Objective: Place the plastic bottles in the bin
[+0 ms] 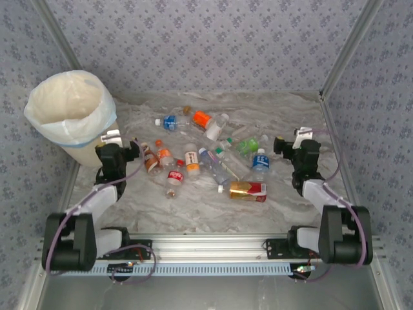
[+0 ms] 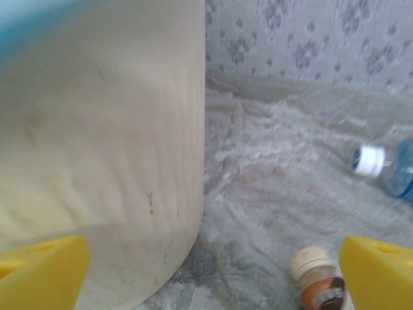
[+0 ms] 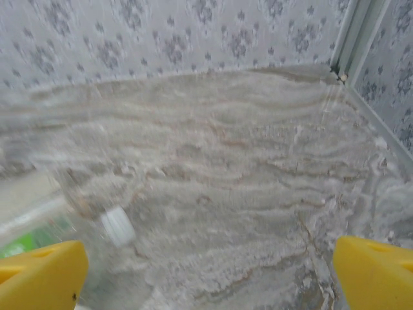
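— Dozen-odd plastic bottles [image 1: 191, 158], lying loose across mid-table, caps pointing every way. Surface?
— Table [image 1: 193, 213] is marbled grey-white and looks rumpled. Walls [image 1: 206, 45] on three sides, grey-blue paper with a small floral print. Aluminium frame posts [image 1: 345, 48] at the far corners.
— Bin?
— Bin [image 1: 80, 154] stands upright in the far-left corner, white liner [image 1: 39, 116] folded over its rim.
— Left gripper?
— Left gripper [image 1: 129, 150] is raised, just beside the bin. Yellow fingertips spread wide, gripping nothing. A brown-labelled bottle [image 2: 317, 281] lies near its right finger.
— Right?
— Right gripper [image 1: 284, 145] is at the right fringe of the scatter, jaws apart, empty. A blurred green-labelled bottle [image 3: 32, 236] lies toward its left finger.
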